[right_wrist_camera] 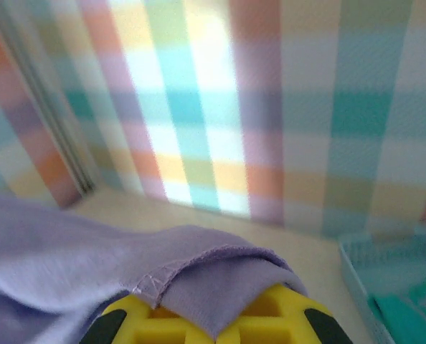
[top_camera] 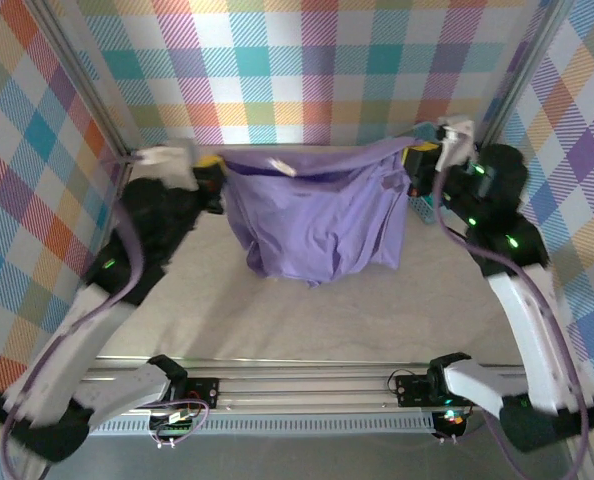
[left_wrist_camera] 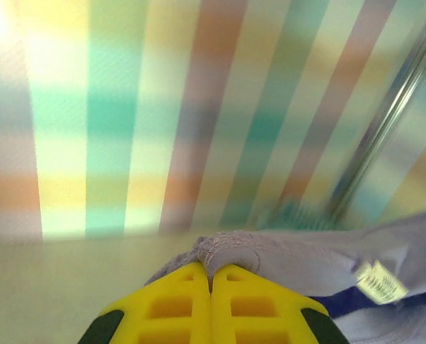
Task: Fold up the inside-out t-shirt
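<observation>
Holds the t-shirt [top_camera: 317, 215] up by its top edge, stretched like a washing line between both arms toward the back of the table [top_camera: 307, 330]. Lets the lower part sag down and bunch on the surface.

Pinches one end in the left gripper [left_wrist_camera: 211, 278]: yellow fingers [left_wrist_camera: 170, 308] pressed flat together, with a small knot of purple hem squeezed out at the tips. Clamps the other end in the right gripper [top_camera: 424, 158], likewise closed, with a stitched fold of cloth draped over the fingertips in the right wrist view.

Probably lifts it this way so that the cloth's own weight pulls it open and flat, making sleeves and seams easier to sort before any fold. Judging by the crumpled hang, no fold made yet. Looks taut along the top, loose and twisted below, so likely needs laying out flat first.

Shows a small white sewn-in tag [left_wrist_camera: 380, 282] on the outward face near the left end, which fits a garment turned inside out. Carries faint grey print there, too blurred to read. No brand or other writing to make out elsewhere.

Leaves a teal basket [right_wrist_camera: 389, 279] near the right end, at the far right of the table, with something teal-green [right_wrist_camera: 406, 312] inside, apart from the job.
</observation>
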Tool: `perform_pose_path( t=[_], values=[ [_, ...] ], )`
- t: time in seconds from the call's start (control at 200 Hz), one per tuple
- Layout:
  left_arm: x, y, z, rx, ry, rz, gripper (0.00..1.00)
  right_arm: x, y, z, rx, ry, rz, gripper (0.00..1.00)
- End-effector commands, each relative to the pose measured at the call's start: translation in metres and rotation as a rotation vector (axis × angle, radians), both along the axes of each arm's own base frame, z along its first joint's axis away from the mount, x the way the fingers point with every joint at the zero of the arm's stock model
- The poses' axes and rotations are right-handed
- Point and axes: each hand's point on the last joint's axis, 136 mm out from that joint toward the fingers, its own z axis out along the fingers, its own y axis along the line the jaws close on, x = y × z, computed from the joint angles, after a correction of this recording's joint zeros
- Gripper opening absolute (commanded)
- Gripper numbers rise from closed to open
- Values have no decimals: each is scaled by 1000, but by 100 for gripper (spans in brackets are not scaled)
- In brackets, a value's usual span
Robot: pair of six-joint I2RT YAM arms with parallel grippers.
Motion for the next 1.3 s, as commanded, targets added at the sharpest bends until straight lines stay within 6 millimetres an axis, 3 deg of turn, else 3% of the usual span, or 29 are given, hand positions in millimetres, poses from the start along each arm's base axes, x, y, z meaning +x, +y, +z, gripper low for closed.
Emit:
perform_pose_path(
  t=[0.0,0.13,0.19,0.225,0.335,0.445,0.6,0.72,0.805,0.85,0.9,0.945,0.98,1.05,1.13,1.205,1.3],
  values=[
    [-27,26,31,-59,-86,46,0,-37,10,41,86,-104,119,0],
    [-64,48,79,-122,-187,41,0,-82,10,80,151,-197,199,0],
    [-72,55,97,-136,-219,49,0,-99,9,94,174,-231,228,0],
    [-73,58,98,-118,-200,60,0,-108,9,101,187,-252,240,0],
    [-63,56,111,-73,-184,91,0,-122,6,118,204,-295,254,0],
    [-32,51,111,8,-133,169,0,-109,5,121,197,-290,221,0],
    [35,50,94,84,-35,272,0,-55,6,102,142,-227,135,0],
    [109,53,56,87,91,292,0,18,10,66,75,-142,38,0],
    [173,48,10,135,188,319,0,79,13,31,19,-78,-40,0],
    [209,46,-23,164,252,332,0,122,15,3,-20,-26,-91,0],
    [245,45,-56,182,317,341,8,166,18,-29,-56,41,-137,2],
    [273,42,-90,203,391,333,15,206,21,-62,-88,123,-177,9],
    [289,40,-104,213,425,329,23,231,23,-86,-114,190,-199,16],
    [307,36,-129,246,486,320,43,272,29,-132,-170,319,-223,26],
    [311,31,-145,260,525,292,61,296,30,-171,-224,436,-248,34],
    [302,24,-156,245,564,242,69,294,32,-192,-256,519,-236,40],
    [271,8,-176,194,593,146,74,274,40,-206,-279,563,-183,47]
  ],
)
